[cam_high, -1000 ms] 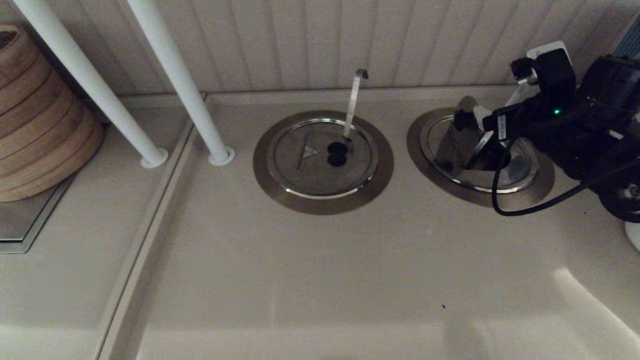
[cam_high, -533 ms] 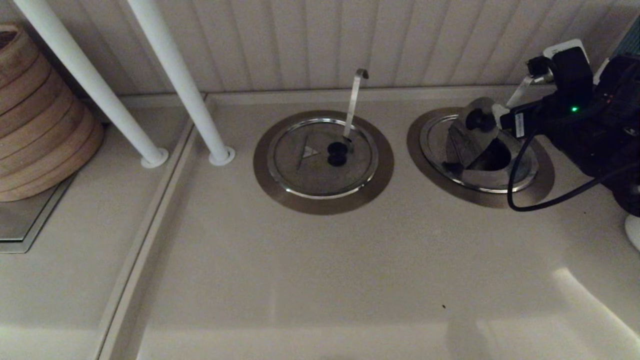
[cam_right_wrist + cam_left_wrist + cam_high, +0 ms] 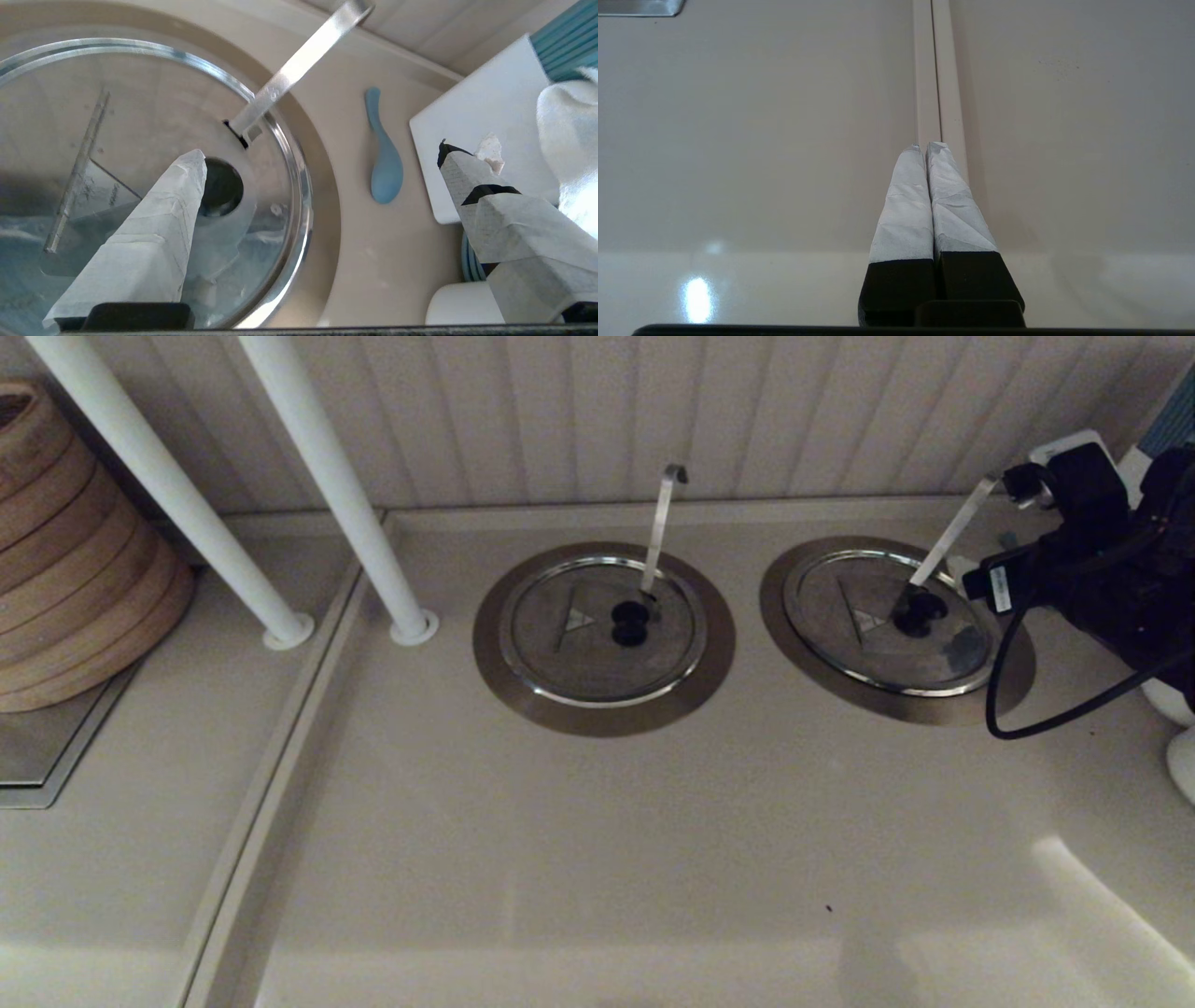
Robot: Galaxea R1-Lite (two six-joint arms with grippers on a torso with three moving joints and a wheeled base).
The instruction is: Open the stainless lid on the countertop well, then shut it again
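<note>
The stainless lid (image 3: pixel 859 616) lies flat on the countertop well, inside its brushed-steel flange (image 3: pixel 777 607), with its black knob (image 3: pixel 920 611) up. The hook-tipped handle (image 3: pixel 952 532) sticks up through it. In the right wrist view the lid (image 3: pixel 140 116), knob (image 3: pixel 224 186) and handle (image 3: pixel 299 65) are close. My right gripper (image 3: pixel 320 149) is open and holds nothing; one fingertip (image 3: pixel 191 168) hangs beside the knob, the other is off past the flange. The right arm (image 3: pixel 1074 551) sits at the lid's right. My left gripper (image 3: pixel 927 145) is shut and empty over a counter seam.
The twin lid (image 3: pixel 579 644) with its own hook-tipped handle (image 3: pixel 661 523) sits to the left. Two white poles (image 3: pixel 336 485) and a bamboo steamer stack (image 3: pixel 65 560) stand further left. A blue spoon (image 3: pixel 385 158), a white board (image 3: pixel 490 116) and a white cup (image 3: pixel 462 303) lie right of the well.
The lid, tilted up in the right gripper a second ago, has come down flat on the well. The right gripper has let go of the knob and drawn back to the right.
</note>
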